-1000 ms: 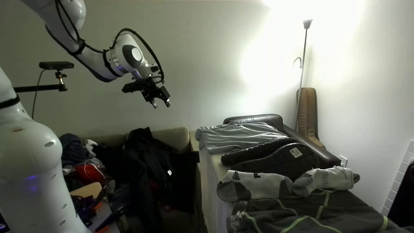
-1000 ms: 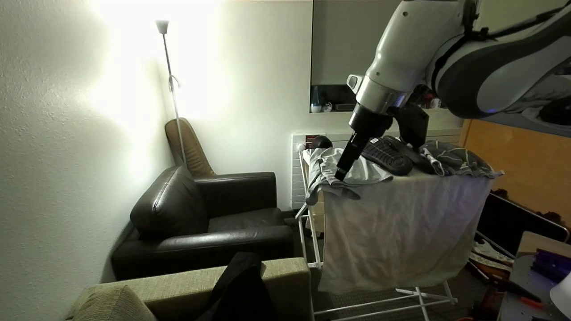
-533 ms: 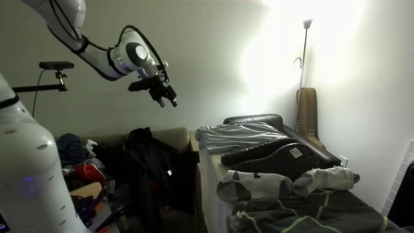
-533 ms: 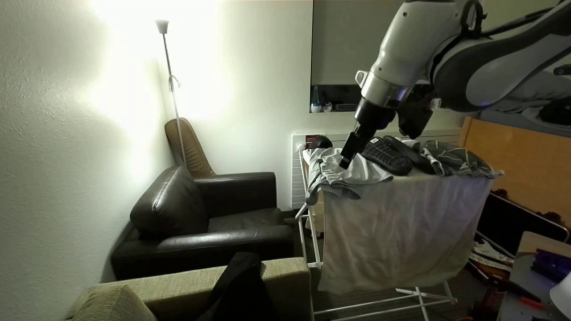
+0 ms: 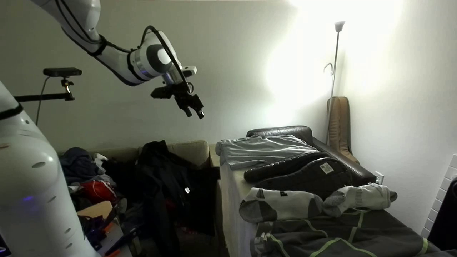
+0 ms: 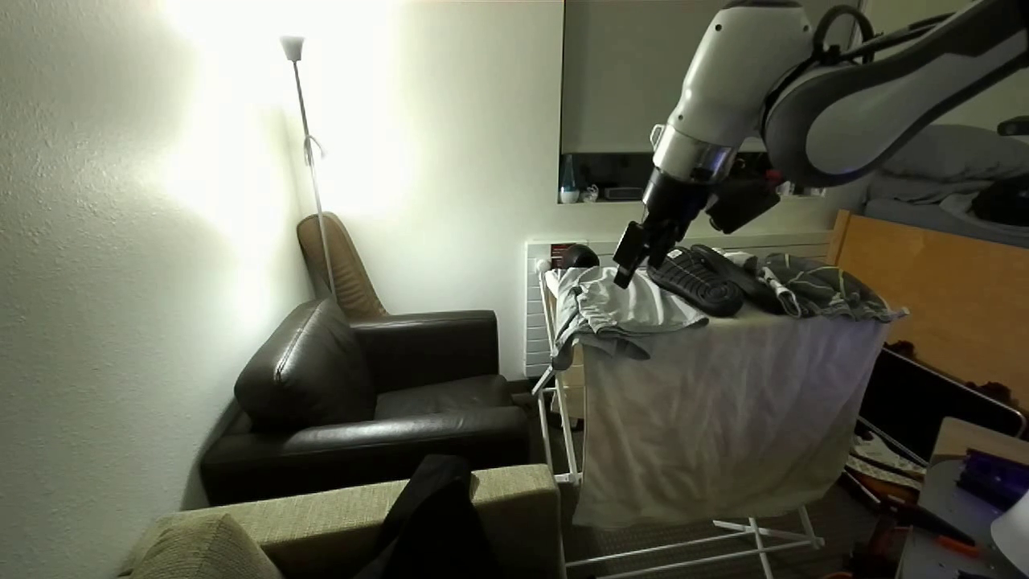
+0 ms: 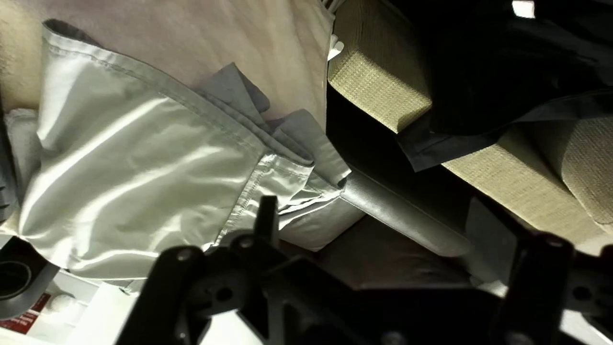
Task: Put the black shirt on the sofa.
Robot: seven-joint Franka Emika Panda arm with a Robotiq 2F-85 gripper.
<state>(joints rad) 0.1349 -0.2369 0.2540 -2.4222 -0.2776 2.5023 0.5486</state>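
The black shirt (image 5: 160, 178) lies in a heap of dark cloth on the beige sofa (image 5: 192, 150), with a small white tag showing. Part of it hangs over the sofa's arm (image 6: 514, 494) in an exterior view (image 6: 438, 515). In the wrist view the shirt (image 7: 507, 72) is a dark mass at the upper right, on the sofa (image 7: 383, 91). My gripper (image 5: 195, 114) is open and empty, high above the sofa and to the left of the drying rack's clothes. In the wrist view its fingers (image 7: 267, 215) stand wide apart with nothing between them.
A drying rack (image 6: 567, 438) bears a pale towel (image 6: 715, 418), grey shorts (image 6: 643, 305), black sandals (image 6: 695, 281) and socks (image 5: 285, 208). A dark leather armchair (image 6: 434, 434) and floor lamp (image 6: 309, 153) stand near the wall. A camera (image 5: 62, 72) sits on a bar behind the arm.
My gripper has moved to the right toward the rack in an exterior view, and rises somewhat in an exterior view. It stays open. The clothes have not moved.
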